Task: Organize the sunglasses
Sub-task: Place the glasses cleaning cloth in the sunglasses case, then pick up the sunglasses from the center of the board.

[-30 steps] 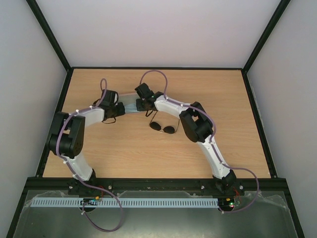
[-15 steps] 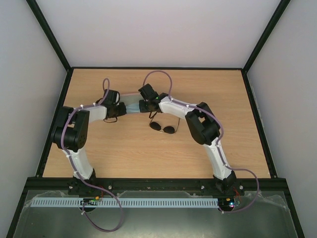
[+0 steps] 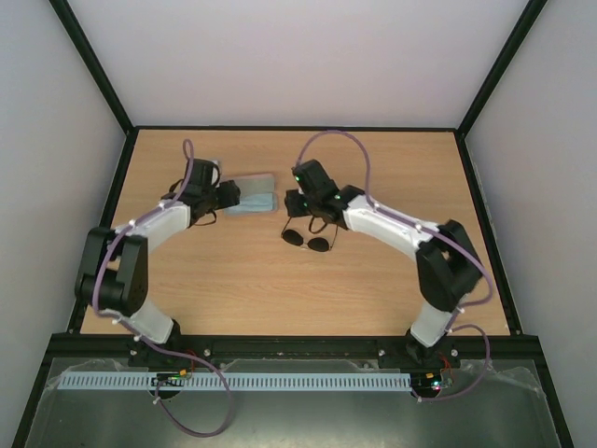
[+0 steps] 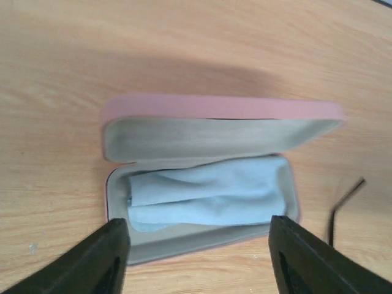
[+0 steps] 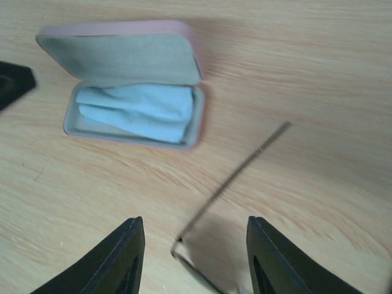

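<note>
The sunglasses (image 3: 308, 240) lie on the table with round dark lenses and their temple arms spread. The open pink case (image 3: 250, 180) lies to their upper left with the light blue cloth (image 3: 252, 203) inside. My left gripper (image 3: 227, 194) is open and empty at the case's left end; its wrist view shows the case (image 4: 214, 110) and the cloth (image 4: 208, 190) between its fingers (image 4: 110, 257). My right gripper (image 3: 303, 213) is open and empty just above the sunglasses. In its wrist view one temple arm (image 5: 236, 174) runs between its fingertips (image 5: 131, 245), with the case (image 5: 122, 58) beyond.
The wooden table (image 3: 392, 280) has a black frame along its edges and pale walls on three sides. A temple tip (image 4: 343, 202) shows at the right of the left wrist view.
The right gripper has drawn back from the case to the right above the sunglasses. The open case with the cloth is now uncovered.
</note>
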`<state>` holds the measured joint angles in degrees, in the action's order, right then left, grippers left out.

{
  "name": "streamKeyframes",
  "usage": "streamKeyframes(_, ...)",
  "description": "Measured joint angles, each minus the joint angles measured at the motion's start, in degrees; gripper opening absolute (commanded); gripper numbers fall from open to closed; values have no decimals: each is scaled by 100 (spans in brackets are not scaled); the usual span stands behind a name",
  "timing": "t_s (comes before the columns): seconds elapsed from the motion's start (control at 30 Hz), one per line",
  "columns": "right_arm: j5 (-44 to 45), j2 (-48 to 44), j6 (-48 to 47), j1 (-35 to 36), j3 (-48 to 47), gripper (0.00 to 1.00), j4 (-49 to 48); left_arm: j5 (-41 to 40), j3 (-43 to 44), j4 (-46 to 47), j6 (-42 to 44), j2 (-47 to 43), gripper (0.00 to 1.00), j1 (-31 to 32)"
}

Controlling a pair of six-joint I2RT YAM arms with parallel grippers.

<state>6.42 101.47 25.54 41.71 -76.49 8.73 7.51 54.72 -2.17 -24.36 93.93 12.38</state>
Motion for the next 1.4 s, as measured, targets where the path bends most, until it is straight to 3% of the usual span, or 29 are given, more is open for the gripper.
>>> streamKeyframes(0.07,46,-507,-28,-2,498,51,13,11,-85,-4,-20,-413,85,92)
streamKeyframes(0.1,74,-774,-35,-7,745,55,35,17,-133,-13,17,-579,97,138)
streamKeyframes(0.13,105,-1071,-44,-7,1005,61,66,20,-208,-24,4,-772,99,212)
streamKeyframes(0.2,144,-1683,-20,-9,1513,80,105,9,-358,-85,2,-1152,100,404)
streamKeyframes(0.23,157,-2039,-17,-9,1790,98,162,-7,-431,-138,-7,-1342,99,529)
streamKeyframes(0.63,-223,-5403,483,-11,3392,99,1145,-280,-1169,-623,-551,-3630,100,2573)
streamKeyframes(0.97,-1764,-5254,975,-13,3464,99,1574,-520,-1585,-511,-1060,-3556,100,4631)
streamKeyframes(1.13,-1993,-5445,1209,-13,3523,99,1703,-807,-1923,-411,-1259,-3794,100,5510)
streamKeyframes(1.4,-1676,-6830,1668,-13,4048,99,1659,-962,-1945,48,-1364,-3724,99,5733)
